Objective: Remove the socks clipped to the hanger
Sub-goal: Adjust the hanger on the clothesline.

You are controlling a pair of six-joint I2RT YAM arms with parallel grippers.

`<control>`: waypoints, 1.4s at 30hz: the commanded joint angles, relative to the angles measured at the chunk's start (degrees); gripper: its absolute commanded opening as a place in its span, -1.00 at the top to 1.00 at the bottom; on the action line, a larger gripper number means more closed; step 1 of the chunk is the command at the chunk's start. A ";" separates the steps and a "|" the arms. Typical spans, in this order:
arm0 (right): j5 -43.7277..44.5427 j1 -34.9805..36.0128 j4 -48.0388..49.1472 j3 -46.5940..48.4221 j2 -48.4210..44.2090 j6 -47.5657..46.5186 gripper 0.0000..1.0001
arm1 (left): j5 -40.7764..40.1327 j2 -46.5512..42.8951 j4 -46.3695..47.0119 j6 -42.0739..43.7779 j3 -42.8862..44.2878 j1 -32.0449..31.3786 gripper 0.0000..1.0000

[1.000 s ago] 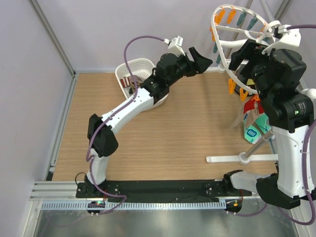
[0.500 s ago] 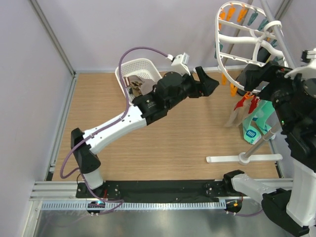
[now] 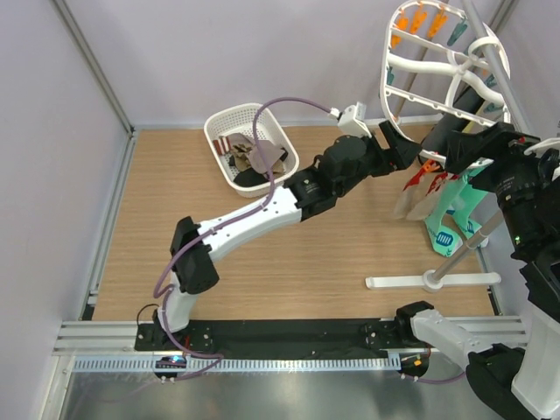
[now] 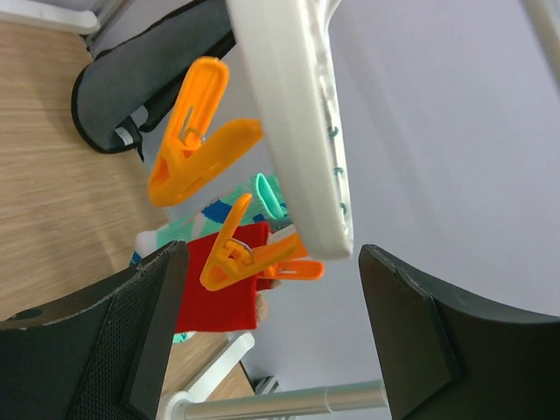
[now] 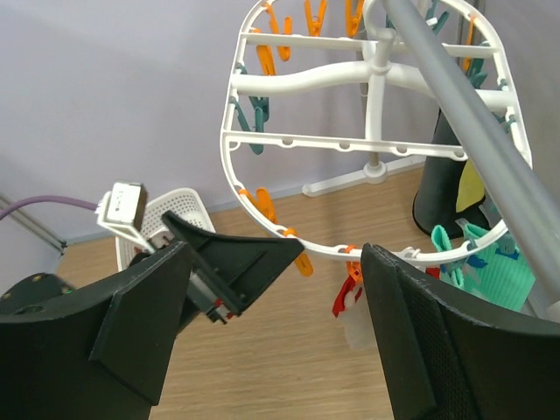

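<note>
The white oval hanger (image 3: 426,64) hangs at the back right, with orange and teal pegs on its rim. A red sock (image 3: 418,179), a beige sock (image 3: 404,203) and teal socks (image 3: 455,210) hang clipped under its near edge. My left gripper (image 3: 404,150) is open right at that edge. In the left wrist view its jaws (image 4: 271,262) stand either side of the rim (image 4: 302,131) and the orange peg (image 4: 254,258) holding the red sock (image 4: 219,289). My right gripper (image 3: 472,144) is open and empty beside the hanger (image 5: 350,87), above the red sock (image 5: 346,297).
A white perforated basket (image 3: 229,114) with several socks in it stands at the back left of the wooden table. The hanger's grey pole (image 3: 464,249) rises from a white foot (image 3: 429,282) at the front right. Purple walls close the back and sides.
My left arm has swung right from the basket to the hanger's near rim. My right arm has drawn back to the right, and the hanger has swayed.
</note>
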 commanded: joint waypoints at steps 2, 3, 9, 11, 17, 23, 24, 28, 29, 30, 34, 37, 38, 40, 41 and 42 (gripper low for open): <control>-3.26 0.16 2.10 -5.47 -2.56 1.91 -0.71 | -1.43 5.15 4.55 -1.62 9.24 -0.29 -0.65; -3.44 0.16 1.58 -6.62 -3.00 1.91 -0.70 | -1.34 5.95 4.91 -1.53 10.39 -0.03 -0.62; -4.41 0.16 -2.90 -11.11 -5.82 2.17 -0.69 | 2.08 6.93 6.05 -5.47 11.38 3.21 -0.11; -4.85 0.16 -3.61 -13.03 -7.05 2.09 -0.67 | 2.70 6.14 6.32 -6.18 10.32 4.01 0.10; -6.34 0.08 -6.95 -18.84 -10.39 2.09 -0.63 | 7.88 3.59 3.60 -9.17 10.49 6.73 0.65; -3.72 0.16 -12.30 -16.40 -10.92 1.91 -0.62 | 18.77 3.23 3.68 -20.57 11.02 10.16 1.00; -3.10 0.16 -12.92 -15.78 -10.83 1.91 -0.61 | 20.18 3.67 2.98 -21.91 11.98 10.43 1.00; -4.49 0.16 -16.26 -13.93 -10.48 2.00 -0.58 | 25.19 5.43 -1.77 -27.97 15.94 11.92 1.00; -5.20 0.16 -17.49 -14.71 -10.48 2.09 -0.57 | 27.29 5.61 -1.07 -29.38 15.25 12.36 1.00; -6.07 0.16 -17.67 -15.59 -10.65 2.09 -0.57 | 28.09 5.61 -0.63 -30.87 15.41 12.54 1.00; -8.01 0.16 -16.45 -21.65 -12.94 2.88 -0.57 | 31.69 7.10 -0.19 -34.74 17.08 13.24 1.00; -8.81 0.16 -14.95 -25.61 -13.12 2.44 -0.56 | 35.03 9.38 0.25 -38.17 19.28 13.50 1.00; -8.02 0.16 -13.30 -27.18 -13.38 2.35 -0.55 | 35.74 9.74 1.56 -39.14 19.20 13.59 1.00; -6.27 0.16 -10.83 -28.95 -14.96 2.27 -0.52 | 36.89 10.53 2.44 -40.02 18.84 13.86 1.00; -4.43 0.16 -7.60 -31.39 -15.40 2.35 -0.49 | 36.89 10.36 2.45 -39.94 18.50 14.12 1.00; -4.93 0.08 -5.83 -32.90 -15.75 1.57 -0.43 | 36.72 10.27 2.45 -39.76 18.32 14.12 0.99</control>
